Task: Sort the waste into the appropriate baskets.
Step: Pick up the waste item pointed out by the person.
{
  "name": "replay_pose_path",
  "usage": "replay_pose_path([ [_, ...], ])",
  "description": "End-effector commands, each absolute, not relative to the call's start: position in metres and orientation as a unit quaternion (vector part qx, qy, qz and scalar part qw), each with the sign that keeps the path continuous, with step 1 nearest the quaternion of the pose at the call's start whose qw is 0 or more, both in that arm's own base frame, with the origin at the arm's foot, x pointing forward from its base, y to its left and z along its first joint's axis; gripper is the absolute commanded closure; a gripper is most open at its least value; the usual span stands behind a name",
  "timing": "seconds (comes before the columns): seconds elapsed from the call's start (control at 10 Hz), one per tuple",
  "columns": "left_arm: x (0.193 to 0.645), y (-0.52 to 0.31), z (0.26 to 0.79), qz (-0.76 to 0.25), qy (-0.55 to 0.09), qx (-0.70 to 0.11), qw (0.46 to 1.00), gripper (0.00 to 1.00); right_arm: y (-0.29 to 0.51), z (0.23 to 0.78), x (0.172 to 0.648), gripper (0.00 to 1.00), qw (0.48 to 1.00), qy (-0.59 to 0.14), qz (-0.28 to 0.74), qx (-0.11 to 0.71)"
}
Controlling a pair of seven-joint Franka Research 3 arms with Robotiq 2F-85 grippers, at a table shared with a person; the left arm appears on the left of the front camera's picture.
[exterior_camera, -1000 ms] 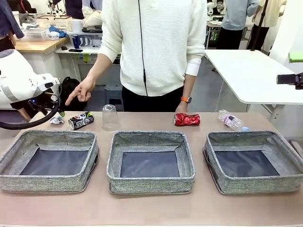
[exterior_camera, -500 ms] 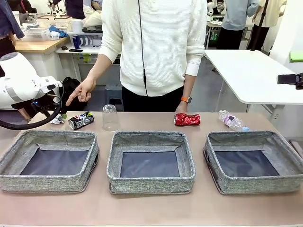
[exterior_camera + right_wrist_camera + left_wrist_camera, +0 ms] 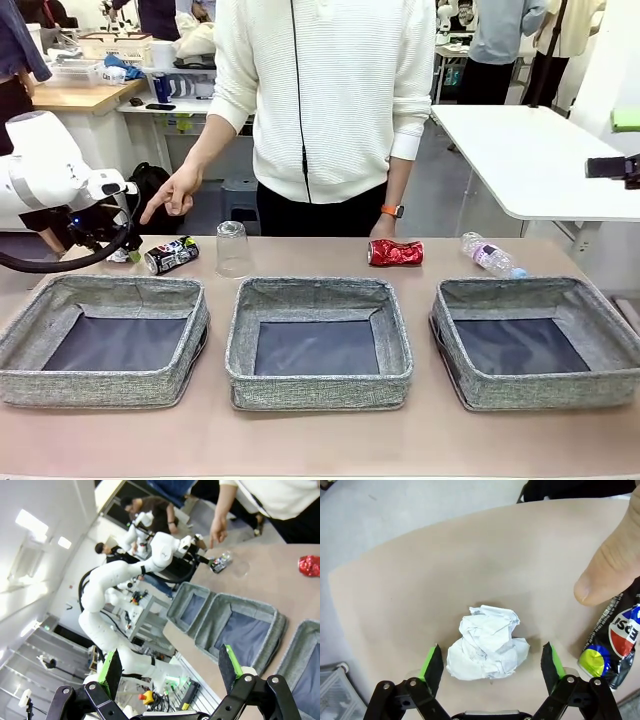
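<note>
Paper wad [image 3: 487,642] is lying on the bench [image 3: 410,575] inside my left tool [image 3: 491,652], jaws standing spread, not touching it; my right tool [image 3: 170,665] is hanging open.

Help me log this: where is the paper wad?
The wad lies far left on the table in the front view, beside the dark can, between the left hand's open fingers.

Wad [image 3: 487,642]: crumpled matt paper. Dark can [image 3: 615,640]: glossy metal. 3 bins [image 3: 318,385]: rough woven cloth. Table [image 3: 445,565] smooth & matt.
</note>
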State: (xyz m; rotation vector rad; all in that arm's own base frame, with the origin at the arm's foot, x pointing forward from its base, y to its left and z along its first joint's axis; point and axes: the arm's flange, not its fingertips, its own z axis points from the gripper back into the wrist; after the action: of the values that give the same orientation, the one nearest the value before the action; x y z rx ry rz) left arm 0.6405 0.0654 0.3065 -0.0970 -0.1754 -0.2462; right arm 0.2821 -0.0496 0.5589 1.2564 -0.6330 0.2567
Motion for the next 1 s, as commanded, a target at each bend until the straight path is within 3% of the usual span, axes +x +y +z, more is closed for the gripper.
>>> replay_pose_path([
  [0.0, 0.6462, 0.0702, 0.3075, -0.117, -0.078, -0.034, 0.99, 0.26, -0.0485, 0.561, 0.2861, 0.0, 0.746, -0.303, 0.127, 0.58],
  [0.1, 0.6459, 0.0702, 0.3084, -0.119, -0.078, -0.036, 0.989, 0.6, -0.0485, 0.561, 0.2861, 0.0, 0.746, -0.303, 0.127, 0.58],
  [0.2, 0.6455, 0.0704, 0.3081, -0.118, -0.077, -0.029, 0.99, 0.86, -0.0485, 0.561, 0.2861, 0.0, 0.746, -0.303, 0.127, 0.58],
  [0.3, 0.6459, 0.0709, 0.3078, -0.115, -0.077, -0.028, 0.99, 1.0, -0.0485, 0.561, 0.2861, 0.0, 0.746, -0.303, 0.127, 0.58],
  [0.5, 0.6459, 0.0702, 0.3091, -0.111, -0.081, -0.026, 0.99, 1.0, -0.0485, 0.561, 0.2861, 0.0, 0.746, -0.303, 0.127, 0.58],
  [0.6, 0.6461, 0.0706, 0.3102, -0.107, -0.086, -0.022, 0.99, 0.95, -0.0485, 0.561, 0.2861, 0.0, 0.746, -0.303, 0.127, 0.58],
  [0.7, 0.6458, 0.0708, 0.3108, -0.104, -0.088, -0.023, 0.99, 1.0, -0.0485, 0.561, 0.2861, 0.0, 0.746, -0.303, 0.127, 0.58],
  [0.9, 0.6451, 0.0706, 0.3101, -0.105, -0.087, -0.019, 0.99, 1.0, -0.0485, 0.561, 0.2861, 0.0, 0.746, -0.303, 0.127, 0.58],
])
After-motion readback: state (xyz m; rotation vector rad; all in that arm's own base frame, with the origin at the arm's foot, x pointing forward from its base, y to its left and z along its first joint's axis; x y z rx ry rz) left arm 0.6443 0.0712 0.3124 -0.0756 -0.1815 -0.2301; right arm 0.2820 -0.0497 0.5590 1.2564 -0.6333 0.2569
